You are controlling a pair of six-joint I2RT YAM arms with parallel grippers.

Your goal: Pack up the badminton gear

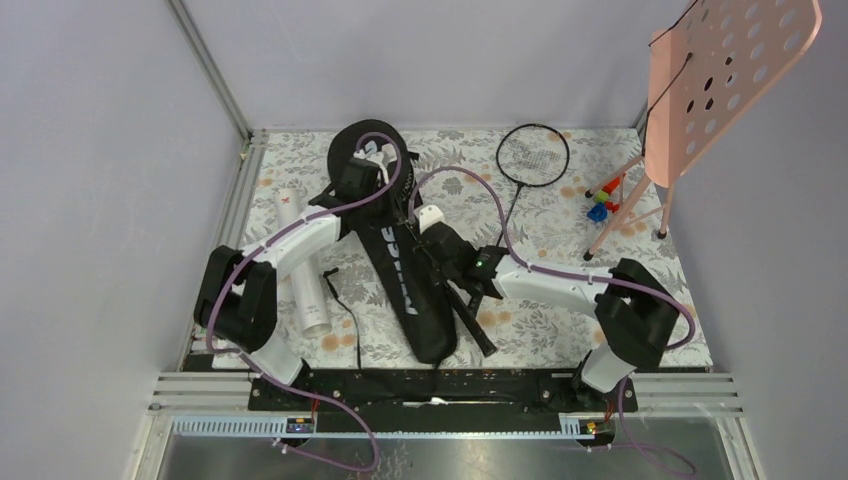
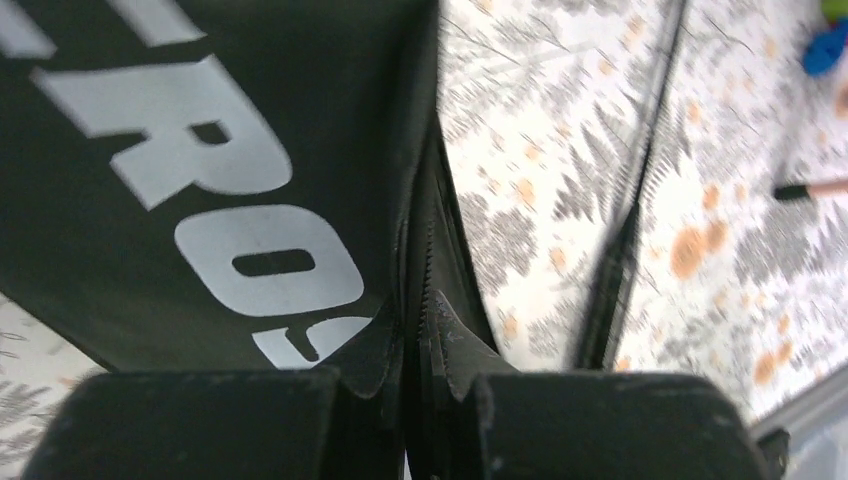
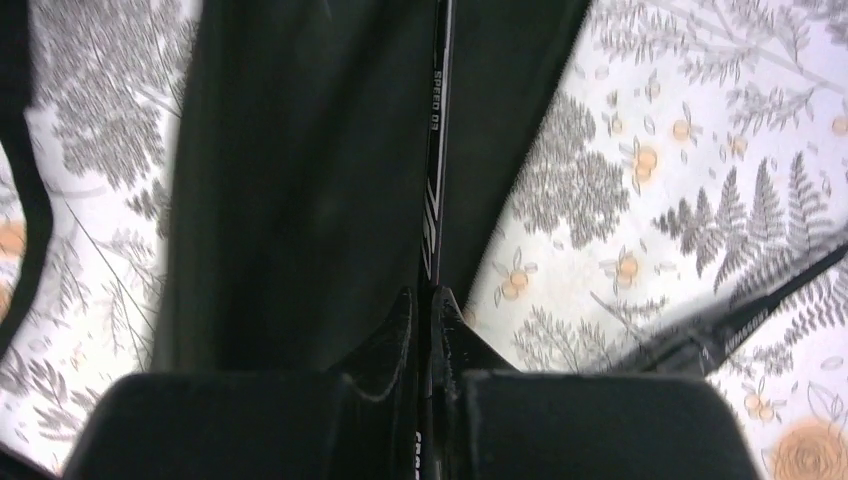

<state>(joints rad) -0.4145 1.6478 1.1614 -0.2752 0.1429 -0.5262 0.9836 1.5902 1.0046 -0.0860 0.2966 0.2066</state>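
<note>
Item 1, right gripper [image 3: 425, 305]: fingers pinched tight on the shaft of one racket [image 3: 436, 150], which lies over the CROSSWAY bag [image 1: 415, 300] mid-table.
Item 2, white tube [image 1: 303, 270]: lying just left of the bag, untouched.
Item 3, left gripper [image 2: 420, 320]: closed on the bag's zip edge, near its round head.
Item 4, second racket [image 1: 533, 155]: loose, far right of the bag.
Step, by judgement: feeding the first racket into the bag.
Next: slide it deeper while the zip edge is held apart.
</note>
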